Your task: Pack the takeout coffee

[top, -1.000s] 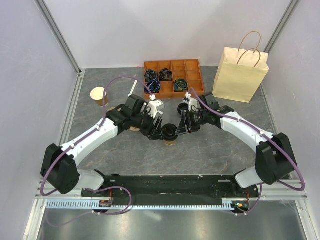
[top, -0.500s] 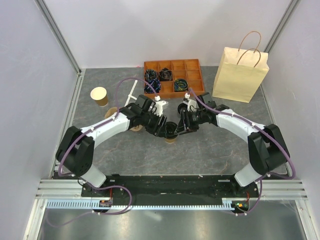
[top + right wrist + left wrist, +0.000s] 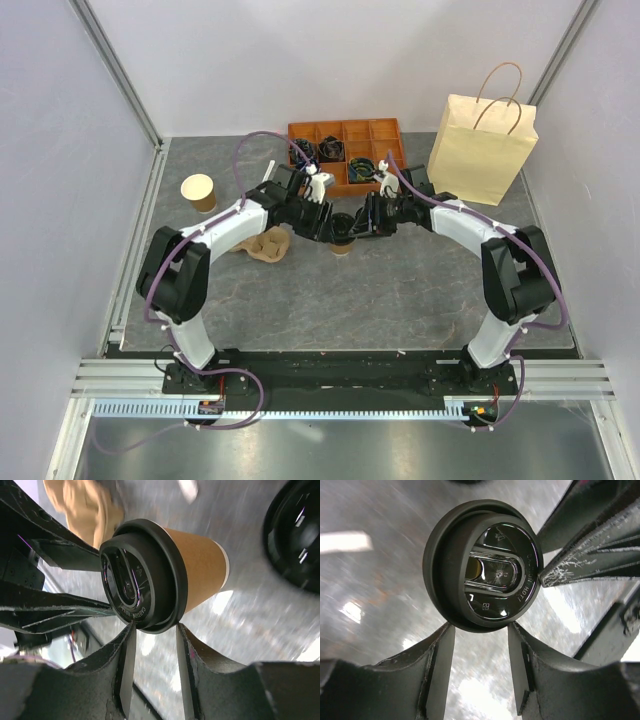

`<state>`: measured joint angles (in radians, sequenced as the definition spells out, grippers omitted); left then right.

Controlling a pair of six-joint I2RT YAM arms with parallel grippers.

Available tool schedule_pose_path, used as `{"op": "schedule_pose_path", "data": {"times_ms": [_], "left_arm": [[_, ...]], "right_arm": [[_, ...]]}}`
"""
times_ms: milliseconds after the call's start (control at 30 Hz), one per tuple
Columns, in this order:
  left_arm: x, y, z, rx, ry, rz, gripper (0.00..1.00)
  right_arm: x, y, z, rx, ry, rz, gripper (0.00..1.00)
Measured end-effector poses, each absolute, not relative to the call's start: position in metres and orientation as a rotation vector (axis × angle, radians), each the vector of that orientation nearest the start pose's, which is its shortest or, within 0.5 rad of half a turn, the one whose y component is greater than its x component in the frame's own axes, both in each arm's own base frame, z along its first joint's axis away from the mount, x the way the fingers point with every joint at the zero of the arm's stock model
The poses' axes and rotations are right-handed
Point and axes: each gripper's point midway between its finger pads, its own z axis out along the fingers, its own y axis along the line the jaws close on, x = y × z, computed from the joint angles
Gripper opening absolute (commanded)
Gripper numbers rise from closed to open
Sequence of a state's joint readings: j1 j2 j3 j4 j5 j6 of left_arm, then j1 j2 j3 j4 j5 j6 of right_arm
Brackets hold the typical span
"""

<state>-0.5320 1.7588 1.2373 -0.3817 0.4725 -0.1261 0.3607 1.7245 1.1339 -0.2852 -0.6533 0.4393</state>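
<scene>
The takeout coffee (image 3: 343,236) is a small brown cup with a black lid, standing mid-table between my two grippers. My right gripper (image 3: 362,224) touches the lid's rim with both fingertips, not closed round it. In the right wrist view this gripper (image 3: 155,628) has the lid (image 3: 142,577) at its tips. My left gripper (image 3: 325,226) is partly open. In the left wrist view this gripper (image 3: 480,630) has both tips touching the near edge of the lid (image 3: 482,565), not closed round it.
The paper bag (image 3: 482,140) stands open at the back right. An orange compartment tray (image 3: 372,130) sits just behind the cup. A lidless brown cup (image 3: 198,192) is at the left. The pulp carrier (image 3: 262,246) lies under my left arm. A black round object (image 3: 295,535) lies close by.
Both grippers and the lidded cup have moved together away from the arm bases, toward the orange tray. The pulp carrier is now uncovered beside my left arm.
</scene>
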Motion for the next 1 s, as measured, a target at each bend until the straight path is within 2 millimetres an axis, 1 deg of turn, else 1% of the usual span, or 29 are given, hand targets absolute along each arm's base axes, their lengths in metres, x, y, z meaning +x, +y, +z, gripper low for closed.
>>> {"op": "schedule_pose_path", "data": {"times_ms": [133,300,400,467,567,700,800,833,867,900,933,1000], "left_arm": [[0.348,-0.285,0.099,0.661,2.428,-0.861,0.55],[0.374,-0.286,0.100,0.620,2.412,-0.854,0.55],[0.389,-0.286,0.100,0.596,2.400,-0.847,0.56],[0.398,-0.285,0.100,0.582,2.391,-0.841,0.56],[0.410,-0.283,0.101,0.564,2.375,-0.841,0.60],[0.411,-0.283,0.104,0.565,2.362,-0.872,0.67],[0.408,-0.287,0.112,0.582,2.343,-0.907,0.70],[0.406,-0.287,0.117,0.588,2.336,-0.911,0.71],[0.402,-0.286,0.125,0.598,2.327,-0.921,0.71],[0.399,-0.283,0.137,0.607,2.310,-0.929,0.74],[0.395,-0.281,0.147,0.623,2.293,-0.934,0.75],[0.385,-0.270,0.176,0.663,2.243,-0.948,0.76]], "right_arm": [[0.359,0.255,0.108,-0.181,2.472,1.134,0.44],[0.388,0.258,0.109,-0.151,2.421,1.123,0.45],[0.404,0.260,0.110,-0.137,2.394,1.119,0.46],[0.411,0.261,0.110,-0.132,2.384,1.118,0.47],[0.422,0.264,0.109,-0.128,2.371,1.123,0.50],[0.424,0.266,0.110,-0.124,2.370,1.133,0.57],[0.424,0.266,0.116,-0.131,2.361,1.149,0.62],[0.423,0.265,0.119,-0.134,2.355,1.154,0.67],[0.421,0.265,0.125,-0.139,2.347,1.164,0.69],[0.419,0.265,0.135,-0.151,2.331,1.175,0.71],[0.417,0.265,0.142,-0.159,2.321,1.183,0.73],[0.411,0.263,0.165,-0.189,2.282,1.195,0.79]]}}
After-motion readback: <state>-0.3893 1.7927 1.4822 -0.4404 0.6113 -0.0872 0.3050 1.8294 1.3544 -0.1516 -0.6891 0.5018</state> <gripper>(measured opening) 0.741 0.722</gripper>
